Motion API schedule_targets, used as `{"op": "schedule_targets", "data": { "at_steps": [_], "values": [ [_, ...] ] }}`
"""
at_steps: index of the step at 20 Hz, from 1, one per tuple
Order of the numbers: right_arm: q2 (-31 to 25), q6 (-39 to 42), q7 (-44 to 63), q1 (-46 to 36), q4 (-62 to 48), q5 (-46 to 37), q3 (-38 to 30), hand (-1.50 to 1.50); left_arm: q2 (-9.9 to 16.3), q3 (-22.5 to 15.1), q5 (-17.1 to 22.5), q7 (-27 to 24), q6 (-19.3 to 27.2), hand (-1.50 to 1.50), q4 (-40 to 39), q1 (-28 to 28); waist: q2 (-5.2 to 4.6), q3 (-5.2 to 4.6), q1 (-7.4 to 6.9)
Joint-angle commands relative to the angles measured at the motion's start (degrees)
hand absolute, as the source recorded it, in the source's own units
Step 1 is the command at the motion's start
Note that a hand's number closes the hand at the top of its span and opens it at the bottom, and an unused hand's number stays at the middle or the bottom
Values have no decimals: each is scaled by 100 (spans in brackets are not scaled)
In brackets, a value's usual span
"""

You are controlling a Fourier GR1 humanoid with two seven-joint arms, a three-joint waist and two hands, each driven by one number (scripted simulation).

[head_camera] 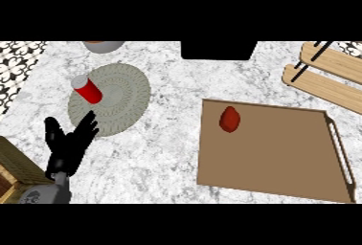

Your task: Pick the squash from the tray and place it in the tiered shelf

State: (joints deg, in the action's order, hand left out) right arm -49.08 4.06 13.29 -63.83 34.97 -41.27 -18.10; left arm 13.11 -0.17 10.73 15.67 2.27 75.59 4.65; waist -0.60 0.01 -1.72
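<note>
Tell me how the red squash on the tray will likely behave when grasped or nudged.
The squash looks small, rounded and oval, so it may roll or skid on the flat tray. It probably stays rigid when held. Its smooth-looking skin might slip.

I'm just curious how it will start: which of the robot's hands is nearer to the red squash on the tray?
Left, as far as can be seen. The left hand rests open, left of the squash, beyond the tray edge, by the woven mat. The right hand isn't in view.

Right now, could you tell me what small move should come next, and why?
Probably bring the right hand, not in view, over the tray toward the squash: it lies untouched near the tray's upper-left corner, while the left hand rests open far away.
</note>
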Motion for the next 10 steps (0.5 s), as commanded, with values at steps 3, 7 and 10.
{"op": "schedule_targets", "data": {
  "at_steps": [3, 7, 10],
  "values": [
    [-71, -434, -676, -226, -895, -117, -72, 150, 222, 88, 76, 208, -210, 0, 372, -327, 4, 4, -44],
    [-70, -454, -820, -506, -1059, -169, -30, 150, -20, 43, -59, 92, -12, 0, 247, -123, 13, 1, -2],
    [-404, -351, -1262, -602, -1497, -115, -181, 150, -9, 29, -54, 96, -119, 0, 102, -64, -23, 5, -56]
  ]
}}
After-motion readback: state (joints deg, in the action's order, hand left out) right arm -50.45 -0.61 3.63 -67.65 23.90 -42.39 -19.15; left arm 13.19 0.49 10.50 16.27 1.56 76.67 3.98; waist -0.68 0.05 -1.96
